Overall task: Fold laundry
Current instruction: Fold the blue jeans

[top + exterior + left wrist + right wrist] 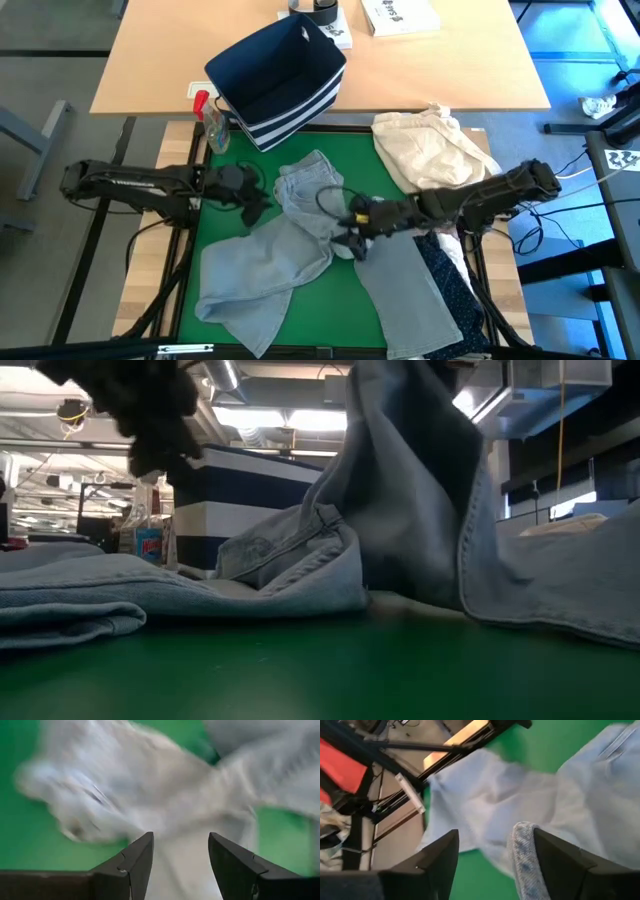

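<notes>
Standing open behind jeans (300, 250): striped bin (275, 80), contents not visible.

Light grey jeans (300, 255) and a cream-beige bundle (430, 145) lie on the green table (215, 225).

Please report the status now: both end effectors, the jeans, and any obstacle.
Left end effector open over the light grey jeans, holding nothing. Right end effector open, a jeans fold between its fingers. Jeans crumpled, unfolded, on the green mat. Cream cloth bundle alongside.
</notes>
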